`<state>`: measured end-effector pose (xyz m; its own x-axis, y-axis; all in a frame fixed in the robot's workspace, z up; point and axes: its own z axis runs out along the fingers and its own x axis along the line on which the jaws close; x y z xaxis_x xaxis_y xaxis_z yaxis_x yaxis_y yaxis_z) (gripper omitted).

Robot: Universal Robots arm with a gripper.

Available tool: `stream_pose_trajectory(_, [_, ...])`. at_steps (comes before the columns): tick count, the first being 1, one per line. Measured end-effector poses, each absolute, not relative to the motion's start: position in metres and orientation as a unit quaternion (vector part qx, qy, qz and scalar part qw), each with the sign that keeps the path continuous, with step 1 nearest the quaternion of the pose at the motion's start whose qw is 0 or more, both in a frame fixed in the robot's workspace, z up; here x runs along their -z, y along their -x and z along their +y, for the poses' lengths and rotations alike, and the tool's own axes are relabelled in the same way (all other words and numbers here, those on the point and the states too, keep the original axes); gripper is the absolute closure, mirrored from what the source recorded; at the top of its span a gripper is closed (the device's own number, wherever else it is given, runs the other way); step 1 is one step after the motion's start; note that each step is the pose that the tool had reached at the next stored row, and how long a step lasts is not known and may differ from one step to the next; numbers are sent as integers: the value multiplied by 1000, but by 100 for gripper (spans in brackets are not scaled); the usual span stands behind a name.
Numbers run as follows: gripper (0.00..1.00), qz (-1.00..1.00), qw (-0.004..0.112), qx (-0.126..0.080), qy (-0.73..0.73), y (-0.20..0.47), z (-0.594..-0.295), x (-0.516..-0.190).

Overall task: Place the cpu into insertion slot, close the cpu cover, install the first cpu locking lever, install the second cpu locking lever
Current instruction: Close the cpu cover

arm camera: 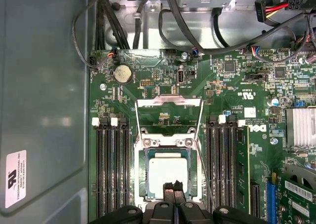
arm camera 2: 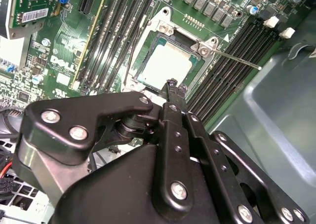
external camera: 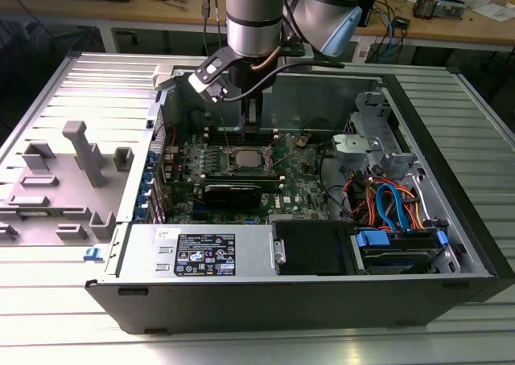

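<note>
I see a green circuit board (arm camera: 222, 88) in an open grey metal computer case (external camera: 265, 301), orange and blue cables (external camera: 390, 200) bundled toward the exterior view's right.

So the arm (external camera: 253, 15) is a fat brushed-silver tube with a pale blue-grey joint cap (external camera: 331, 19), plus a coppery cable (external camera: 265, 59) curling under it by the black wrist (external camera: 233, 74). The claw (arm camera 2: 173, 86) is all matte black: chunky rounded link plates (arm camera 2: 84, 120) running into slim flat fingers (arm camera 2: 170, 135), dotted with shiny silver screws (arm camera 2: 178, 190) pretty much everywhere.
</note>
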<state>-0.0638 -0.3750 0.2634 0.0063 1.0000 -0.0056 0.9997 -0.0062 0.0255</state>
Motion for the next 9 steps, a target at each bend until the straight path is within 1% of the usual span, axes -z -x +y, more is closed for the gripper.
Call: stream_pose_trajectory(9, [89, 705, 11, -7, -709, 64, -375, -267])
